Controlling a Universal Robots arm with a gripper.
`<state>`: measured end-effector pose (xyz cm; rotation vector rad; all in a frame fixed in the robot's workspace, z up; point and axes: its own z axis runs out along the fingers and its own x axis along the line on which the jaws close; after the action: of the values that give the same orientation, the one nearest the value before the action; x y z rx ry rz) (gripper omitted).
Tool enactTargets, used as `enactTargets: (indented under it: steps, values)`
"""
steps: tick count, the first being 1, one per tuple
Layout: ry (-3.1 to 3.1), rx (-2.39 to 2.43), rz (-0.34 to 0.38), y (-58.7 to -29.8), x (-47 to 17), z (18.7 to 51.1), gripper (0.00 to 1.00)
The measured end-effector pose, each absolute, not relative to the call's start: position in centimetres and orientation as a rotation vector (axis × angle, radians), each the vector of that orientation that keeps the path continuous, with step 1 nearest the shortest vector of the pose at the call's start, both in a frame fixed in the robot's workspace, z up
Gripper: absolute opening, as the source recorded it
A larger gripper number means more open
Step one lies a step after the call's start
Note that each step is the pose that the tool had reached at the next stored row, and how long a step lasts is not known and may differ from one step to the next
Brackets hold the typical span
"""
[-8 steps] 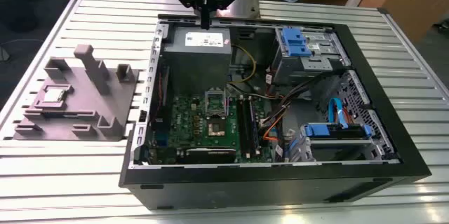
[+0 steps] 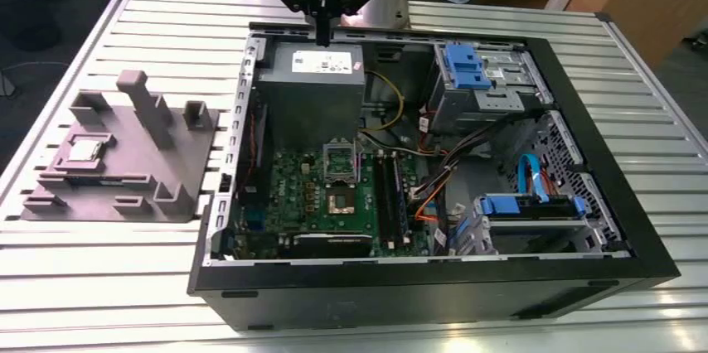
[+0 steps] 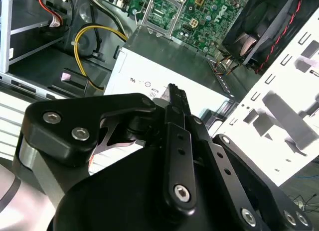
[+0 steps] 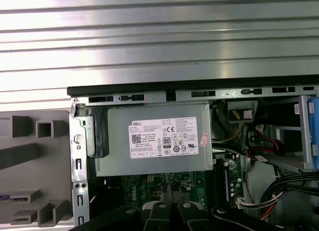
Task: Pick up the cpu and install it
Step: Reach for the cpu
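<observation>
Nearest, on a slatted metal table (image 2: 111,287): an open black case (image 2: 420,287), lying on its side. Inside, toward the near wall and the exterior view's left: a green board (image 2: 298,179), bearing a metal-framed socket (image 2: 340,197) with its dark centre exposed. On the exterior view's right of the board, among loose cables: a blue-fronted bay (image 2: 531,206).

Outside the case, at the exterior view's left, standing on the table: a grey fixture (image 2: 122,179) with upright posts and shallow pockets. Lying flat in a pocket on the fixture's left part: the cpu (image 2: 86,149), silvery top up, well apart from both socket and pincer.

Farther into the case, beyond the board: a grey supply (image 2: 310,92) with a white label. Just beside it, on the exterior view's right: a yellow cable (image 2: 382,92). In the far right corner: a second blue bay (image 2: 476,67).

Farthest, hanging over the supply's far edge: the pincer (image 2: 323,36), pointing straight down, fingers pressed together, pinching nothing. In the second wrist view, seen dark against the white label.
</observation>
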<state>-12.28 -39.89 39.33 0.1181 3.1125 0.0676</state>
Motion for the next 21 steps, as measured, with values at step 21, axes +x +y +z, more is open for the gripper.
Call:
enactTargets:
  steps: [21]
  values:
    - [3.113, 0.118, 0.068, -39.89, -12.98, 39.31, 0.10]
